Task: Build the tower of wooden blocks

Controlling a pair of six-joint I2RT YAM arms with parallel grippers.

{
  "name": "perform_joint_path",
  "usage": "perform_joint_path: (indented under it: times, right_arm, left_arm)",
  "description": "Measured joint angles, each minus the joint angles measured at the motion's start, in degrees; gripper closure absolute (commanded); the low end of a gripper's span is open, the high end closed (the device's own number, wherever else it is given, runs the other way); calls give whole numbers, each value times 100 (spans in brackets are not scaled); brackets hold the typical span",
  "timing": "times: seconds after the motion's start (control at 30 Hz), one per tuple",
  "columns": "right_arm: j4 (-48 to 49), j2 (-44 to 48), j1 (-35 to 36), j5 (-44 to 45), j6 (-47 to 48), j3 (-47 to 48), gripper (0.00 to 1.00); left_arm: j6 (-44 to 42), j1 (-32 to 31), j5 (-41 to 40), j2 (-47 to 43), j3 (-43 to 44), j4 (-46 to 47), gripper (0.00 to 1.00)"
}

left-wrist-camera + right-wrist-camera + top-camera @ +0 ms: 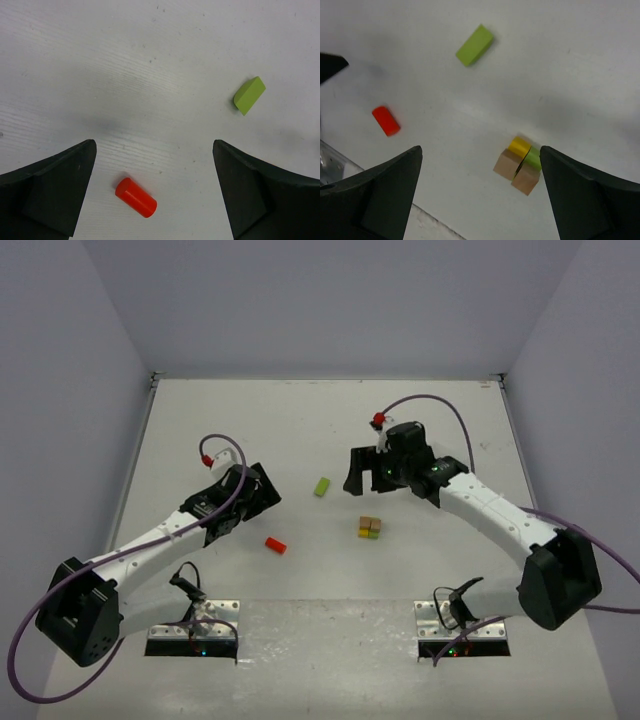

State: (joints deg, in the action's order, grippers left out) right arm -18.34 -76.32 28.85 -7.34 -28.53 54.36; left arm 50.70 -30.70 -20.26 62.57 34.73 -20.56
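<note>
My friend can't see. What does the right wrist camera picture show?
Four little blocks, two tan, one yellow, one lime green, sit bunched together on a white table, just ahead of the open right gripper. A loose lime green block and a red-orange cylinder lie farther away.

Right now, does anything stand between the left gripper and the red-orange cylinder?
Nothing visible does. In the left wrist view the red-orange cylinder lies on the bare table under the open left gripper, touching neither finger. The lime green block lies apart, off to one side.
</note>
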Motion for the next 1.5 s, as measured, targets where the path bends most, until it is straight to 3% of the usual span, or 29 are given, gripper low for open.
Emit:
perform_joint_path:
  times: [0.17, 0.7, 1.5]
  right_arm:
    - [-463, -235, 506, 297, -12, -338, 1]
    - [-381, -1327, 1068, 782, 155, -95, 1]
    - [-641, -1453, 1432, 1096, -33, 10, 1]
  left_arm:
    - [-248, 0, -7, 16, -115, 81, 0]
    - [-544, 0, -98, -252, -423, 149, 0]
    - [-544, -2, -302, -386, -475, 140, 0]
